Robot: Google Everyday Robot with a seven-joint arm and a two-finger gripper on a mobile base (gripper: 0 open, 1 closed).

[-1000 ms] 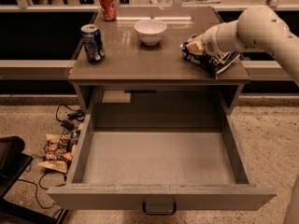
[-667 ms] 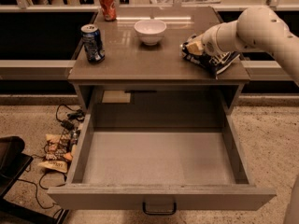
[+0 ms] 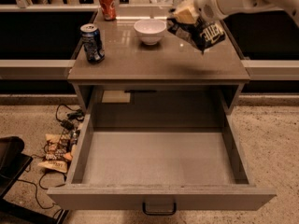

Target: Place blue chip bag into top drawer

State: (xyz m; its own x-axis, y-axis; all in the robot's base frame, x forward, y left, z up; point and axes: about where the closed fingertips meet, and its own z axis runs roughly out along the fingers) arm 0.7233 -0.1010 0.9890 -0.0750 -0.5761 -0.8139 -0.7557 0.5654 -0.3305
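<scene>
One gripper (image 3: 188, 14) seemingly holds chip bag (image 3: 204, 32) above counter (image 3: 154, 63).

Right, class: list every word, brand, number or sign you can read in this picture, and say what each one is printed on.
"KETTLE": white block letters, tilted, on the blue chip bag, which the gripper holds above the countertop.
On the blue soda can: markings too blurred to read.
On the red can: too blurred to read.
On the wrappers on the floor: print unreadable.
On the white bowl and top drawer: no text.
</scene>
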